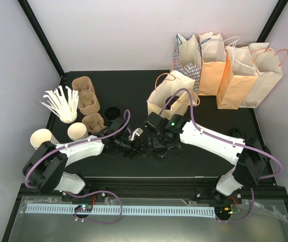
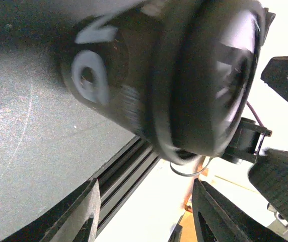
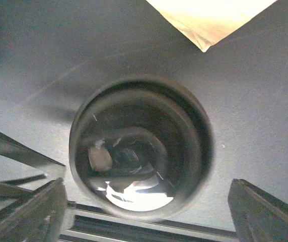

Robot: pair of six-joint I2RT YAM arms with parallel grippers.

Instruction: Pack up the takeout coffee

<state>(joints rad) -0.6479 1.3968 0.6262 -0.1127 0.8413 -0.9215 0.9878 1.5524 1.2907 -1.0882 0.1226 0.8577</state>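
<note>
Two pairs of fingers are meeting near the middle of the black desk (image 1: 134,91), and both pairs are standing apart, clamping nothing. The left fingers (image 2: 81,217) are partly open, with only the desk's edge rail (image 2: 126,164) showing in the gap between them. The takeout coffee (image 2: 129,70) is sitting just beyond their tips. It is blurred, its side is looking dark with pale lettering, and its black lid (image 2: 209,85) is capping the end toward the right-hand finger. Whether it is standing or tipping I cannot tell.

The right fingers (image 3: 267,212) are flanking that round lid from both sides. A strip of bare desk is showing between each finger and the lid's rim, so neither finger is touching it. Past the cup, ahead of the right fingertips, a corner of a pale paper bag (image 3: 209,20) is reaching in, well apart from the lid, and open desk is lying between them. Back toward the bases of the right fingers, a dark rail is running close by the cup, leaving little room on that side.
</note>
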